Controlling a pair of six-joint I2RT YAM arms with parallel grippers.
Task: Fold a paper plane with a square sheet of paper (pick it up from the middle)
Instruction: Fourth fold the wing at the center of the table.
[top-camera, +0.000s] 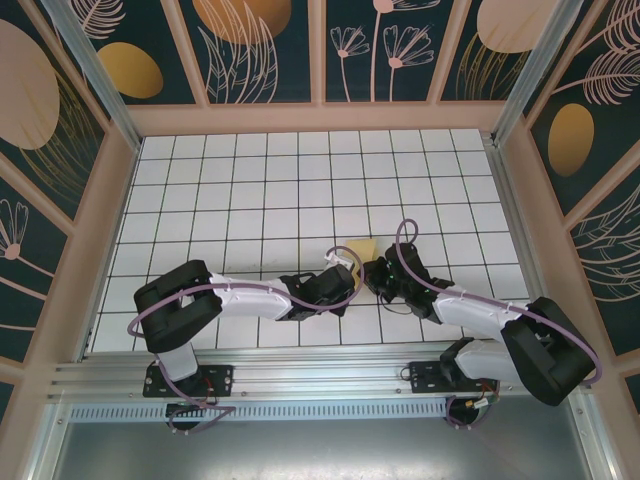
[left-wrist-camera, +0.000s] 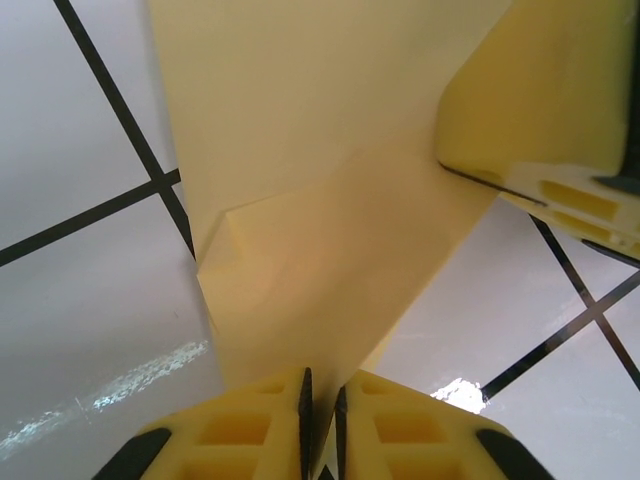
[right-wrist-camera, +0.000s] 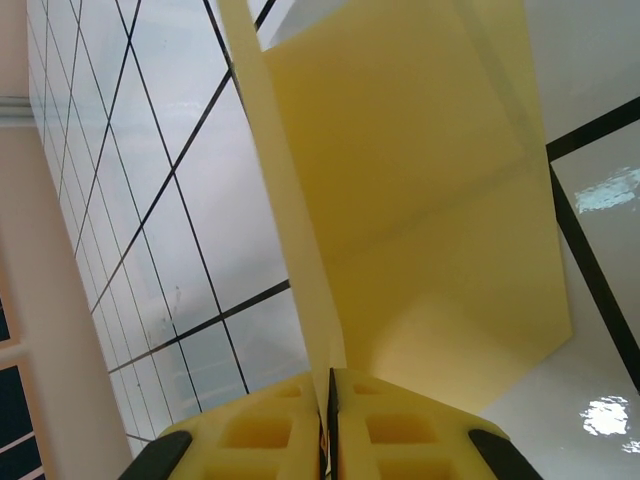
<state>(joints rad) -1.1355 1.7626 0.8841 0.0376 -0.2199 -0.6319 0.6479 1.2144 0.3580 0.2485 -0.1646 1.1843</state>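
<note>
Creased, partly folded pale-yellow paper sheet (top-camera: 362, 247)

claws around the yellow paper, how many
2. The left claw is closing on one edge of the paper; the right claw is slightly open around another edge, just beside it.

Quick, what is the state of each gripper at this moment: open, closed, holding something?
Left gripper: slightly open, closing on the yellow paper between its fingers.
Right gripper: slightly open around an edge of the same yellow paper.
</note>
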